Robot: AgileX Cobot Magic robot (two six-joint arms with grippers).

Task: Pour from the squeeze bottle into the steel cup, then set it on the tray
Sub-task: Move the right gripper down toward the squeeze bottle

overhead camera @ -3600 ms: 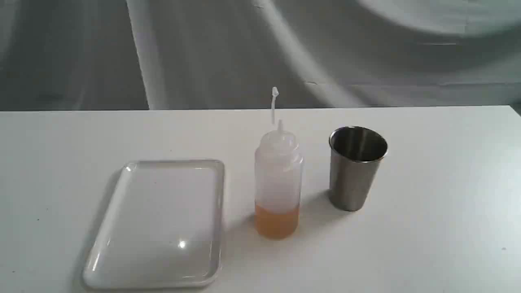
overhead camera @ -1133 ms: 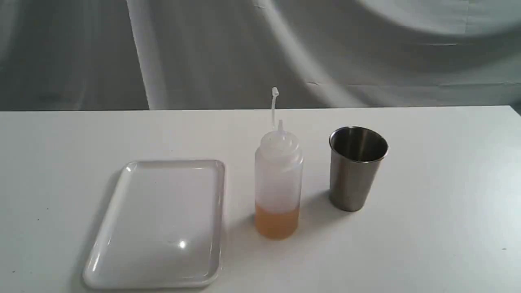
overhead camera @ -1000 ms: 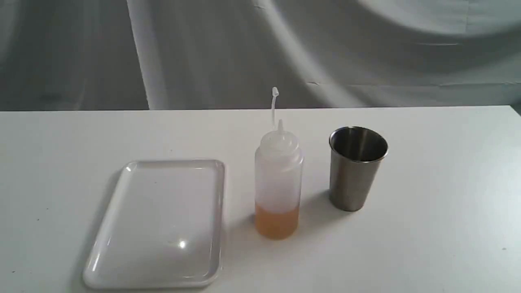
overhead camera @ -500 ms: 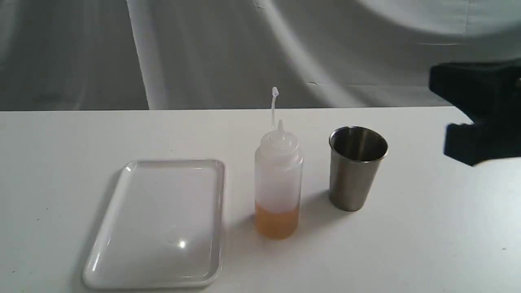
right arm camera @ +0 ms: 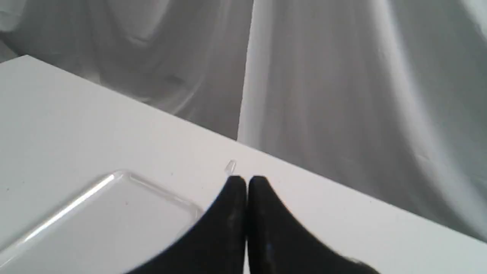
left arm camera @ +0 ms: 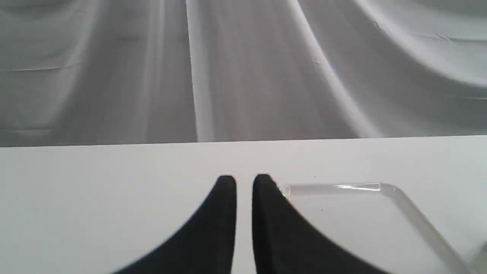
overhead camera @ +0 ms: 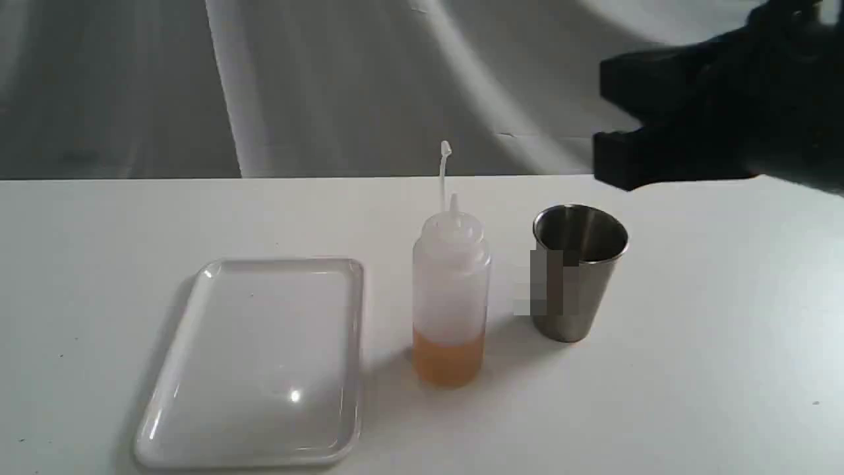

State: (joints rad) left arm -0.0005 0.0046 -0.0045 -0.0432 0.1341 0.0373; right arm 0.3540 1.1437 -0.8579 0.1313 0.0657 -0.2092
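Note:
The squeeze bottle [overhead camera: 452,290] stands upright mid-table with amber liquid at its base and its cap strap pointing up. Just to its right stands the steel cup [overhead camera: 580,277], upright. The white tray [overhead camera: 250,363] lies flat to the bottle's left, with nothing on it. My right gripper [overhead camera: 603,125] hovers above and slightly right of the cup, blurred; in the right wrist view its fingers [right arm camera: 246,180] are shut on nothing, and the cap tip [right arm camera: 230,166] shows just beyond them. My left gripper [left arm camera: 244,179] is nearly shut beside the tray rim [left arm camera: 342,187] and is out of the exterior view.
A white table [overhead camera: 725,369] carries everything, and its far edge runs behind the bottle. A grey cloth backdrop [overhead camera: 330,86] hangs beyond that edge. Bare tabletop lies right of the cup and in front of the bottle.
My right arm entered from the right edge and has moved up and left, now over the cup. Bottle, cup and tray have not moved.

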